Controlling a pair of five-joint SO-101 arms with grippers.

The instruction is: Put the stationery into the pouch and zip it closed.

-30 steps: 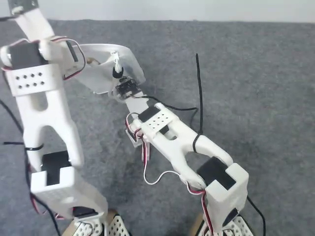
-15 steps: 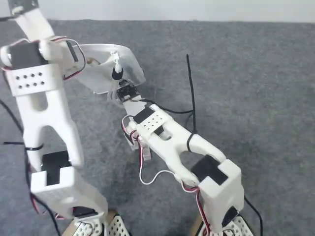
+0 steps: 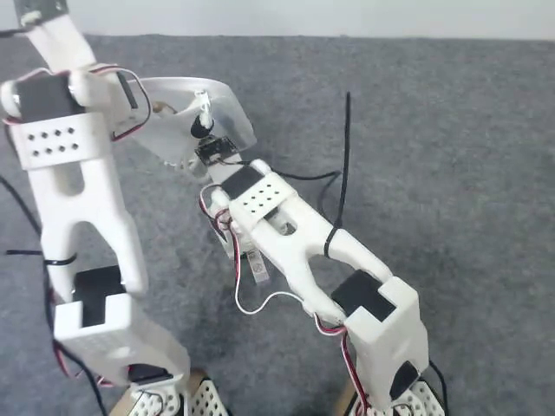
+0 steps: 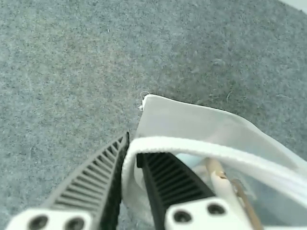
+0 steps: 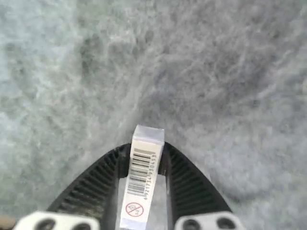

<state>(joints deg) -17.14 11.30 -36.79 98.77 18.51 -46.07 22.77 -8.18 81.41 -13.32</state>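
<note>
The tabletop (image 3: pixel 451 130) wears a grey, felt-like cover, and a pale wall (image 3: pixel 347 17) runs behind its far edge.

Light: bright, soft and even over the grey carpet (image 3: pixel 451 130), seemingly from overhead.
Shadows: faint and soft-edged, with a dim patch on the carpet just beyond the right gripper (image 5: pixel 145 147) fingertips.
Glare: the pouch (image 4: pixel 201 124) pinched in the left gripper (image 4: pixel 133 146) and the white block (image 5: pixel 144 182) between the right fingers look very bright, with no hard highlights.

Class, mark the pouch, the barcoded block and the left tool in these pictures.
pouch (image 4: pixel 192 120), left wrist view, on its white fabric wall.
barcoded block (image 5: pixel 143 179), right wrist view, on its label face.
left tool (image 4: pixel 133 146), left wrist view, between its fingertips.
</note>
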